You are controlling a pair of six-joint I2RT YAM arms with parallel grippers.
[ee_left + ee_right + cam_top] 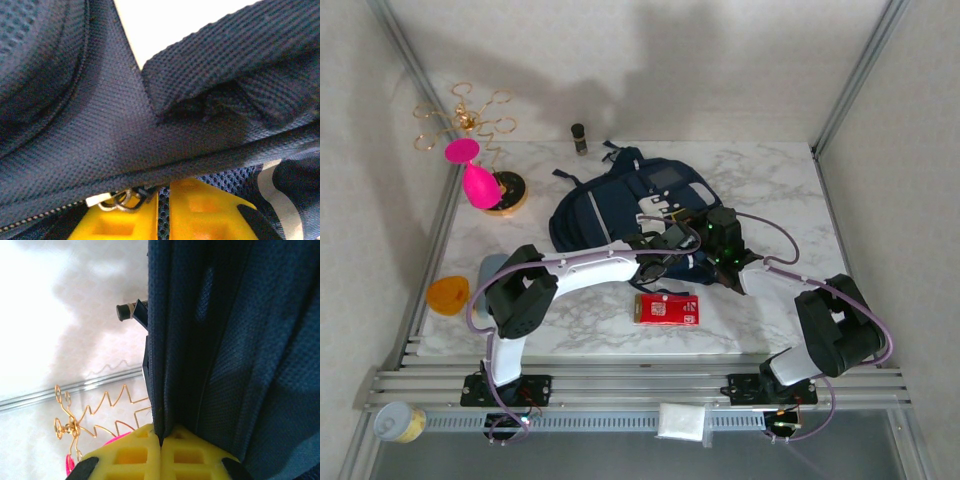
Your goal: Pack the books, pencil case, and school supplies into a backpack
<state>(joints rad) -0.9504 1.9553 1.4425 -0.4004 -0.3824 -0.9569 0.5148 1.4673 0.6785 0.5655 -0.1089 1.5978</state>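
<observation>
Evidently the backpack (610, 205), flat mid-table, is pinched at a fold by the fully closed right gripper (161, 442) — likely as an anchor — while the hold of the left gripper (163, 212), beside the zip pull (117, 200), cannot be told.

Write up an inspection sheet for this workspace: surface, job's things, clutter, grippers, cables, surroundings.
Surface: marble tabletop, no spills seen.
Job's things: navy backpack lying mid-table, both arms reaching onto it.
Clutter: red rectangle with a white label, in front of the backpack; pink ornament on a round base, gold wire stand and small dark bottle at the back; orange object at the left edge; can and white packet beyond the near rail.
Grippers: left gripper closed on backpack fabric beside a zip pull; right gripper shut on a fabric fold.
Cables: purple cables loop along both arms, none seen snagged.
Surroundings: pale walls, aluminium frame rails.
</observation>
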